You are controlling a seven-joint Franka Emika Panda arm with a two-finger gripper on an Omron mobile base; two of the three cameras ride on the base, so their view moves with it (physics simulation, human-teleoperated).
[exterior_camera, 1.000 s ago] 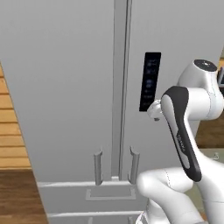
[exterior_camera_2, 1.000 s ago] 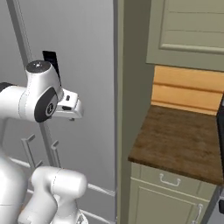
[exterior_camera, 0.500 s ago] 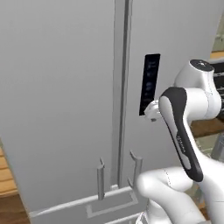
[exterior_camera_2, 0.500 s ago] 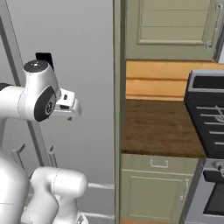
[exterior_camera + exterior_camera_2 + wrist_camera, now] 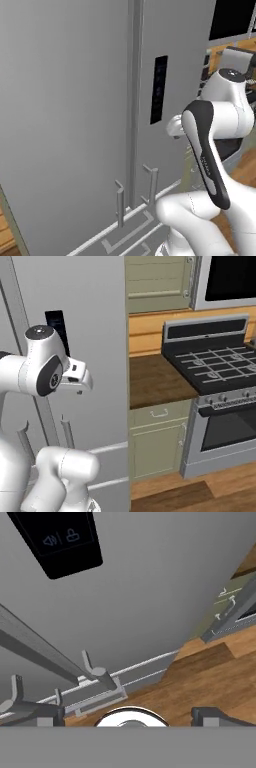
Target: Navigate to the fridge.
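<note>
— Across most of the left base view, what am I looking at?

— That is the fridge (image 5: 75, 100), tall and light grey, filling the frame from the left edge to past the middle. Its black display panel (image 5: 159, 89) sits just right of centre, on the right-hand door, and the paired bar handles (image 5: 134, 75) run down the seam between the doors.

— And from my other side?

— The fridge takes the left half of the right base view, with a wooden-topped counter (image 5: 155, 381) just beside it and the stove (image 5: 220, 363) at the right.

— How will the fridge handle, if I ever have to touch it?

— I judge it heavy and rigid, fixed in place; only the doors and the lower drawers should swing or slide. The smooth panels look slippery and give nothing to hold. The place to take hold is a bar handle: stiff, standing off the door, slim enough to close around.

— What is my hand (image 5: 130, 714) doing?

— In the hand view its two dark tips sit wide apart at the bottom corners, with nothing between them, pointing down at the handle ends (image 5: 100, 673) and the wooden floor (image 5: 200, 672).
</note>
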